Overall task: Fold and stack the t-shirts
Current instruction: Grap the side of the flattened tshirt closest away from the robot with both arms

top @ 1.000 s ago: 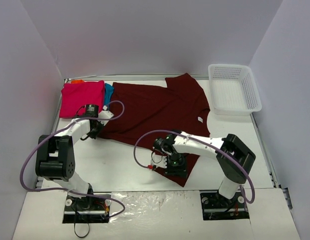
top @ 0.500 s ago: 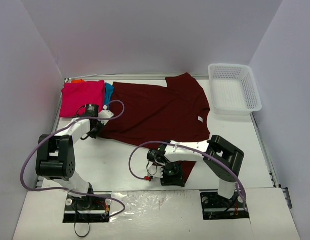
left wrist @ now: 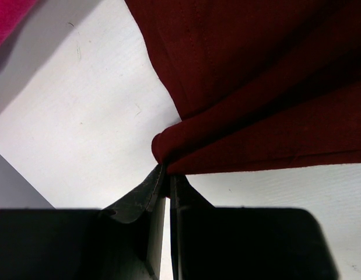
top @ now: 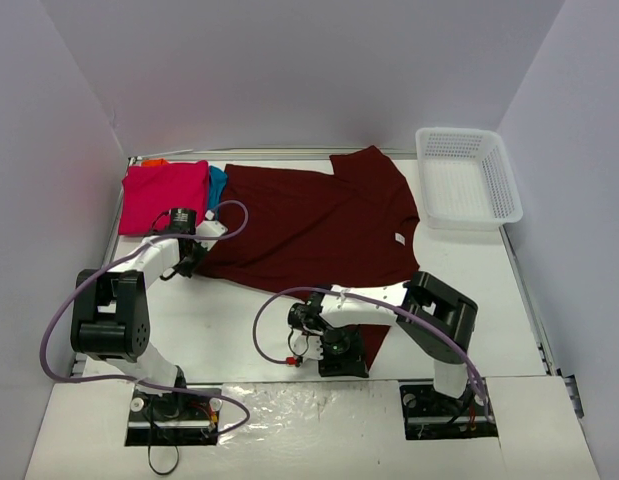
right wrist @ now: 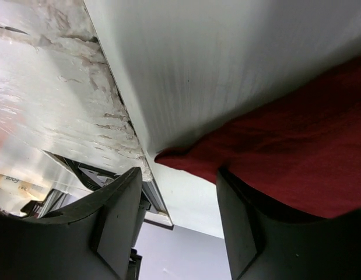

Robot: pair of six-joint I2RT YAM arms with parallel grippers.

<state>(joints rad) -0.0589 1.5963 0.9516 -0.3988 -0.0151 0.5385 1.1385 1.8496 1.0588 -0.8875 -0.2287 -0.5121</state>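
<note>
The large dark maroon t-shirt point(top: 309, 220) lies spread over the middle of the table, its white neck label point(top: 399, 238) on the right. My left gripper point(top: 189, 256) is shut on a folded edge of the maroon shirt point(left wrist: 256, 87) at its left side; the jaws point(left wrist: 167, 175) pinch the cloth. My right gripper point(top: 337, 356) is open at the shirt's near sleeve, close to the table's front edge. In the right wrist view the maroon cloth point(right wrist: 285, 157) lies against the right finger point(right wrist: 250, 233), its corner reaching between the open jaws point(right wrist: 180, 192). The folded pink shirt point(top: 164, 195) lies at the back left, with teal point(top: 218, 183) and orange point(top: 154, 162) showing beside it.
A white mesh basket point(top: 467, 178) stands at the back right. The enclosure walls close in the left, back and right. The table's front edge and the foil-covered base strip point(right wrist: 46, 111) are right beside my right gripper. Pink cloth point(left wrist: 5, 14) shows in the left wrist view's corner.
My right gripper has moved down toward the table's near edge and slightly left along the maroon sleeve, the arm folding back. The left gripper has not moved.
</note>
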